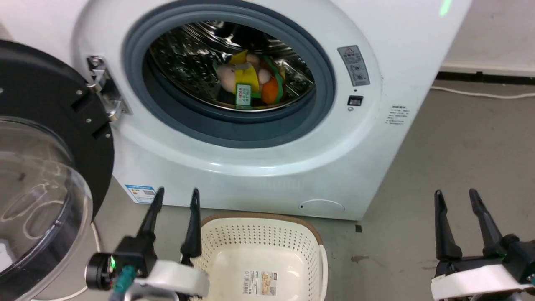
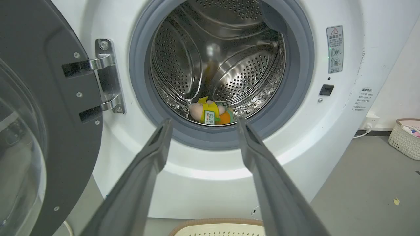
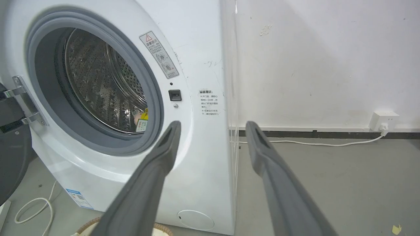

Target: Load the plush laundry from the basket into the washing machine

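Observation:
The plush laundry (image 1: 250, 81) lies inside the steel drum of the washing machine (image 1: 259, 167), pink doll, yellow cloth and orange burger together; the same plush laundry (image 2: 210, 113) rests on the drum floor in the left wrist view, and a sliver of it (image 3: 141, 122) peeks past the gasket in the right wrist view. The cream basket (image 1: 259, 255) stands on the floor before the washer, holding nothing but its printed label. My left gripper (image 1: 176, 196) is open beside the basket's left rim. My right gripper (image 1: 455, 195) is open over bare floor at the lower right.
The washer's black-rimmed bubble door (image 1: 37, 175) is swung wide open at the left. A white cable (image 3: 311, 143) runs along the floor to a wall socket (image 3: 384, 119). Another pale basket (image 2: 405, 137) stands far right. Grey floor (image 1: 459, 138) lies to the washer's right.

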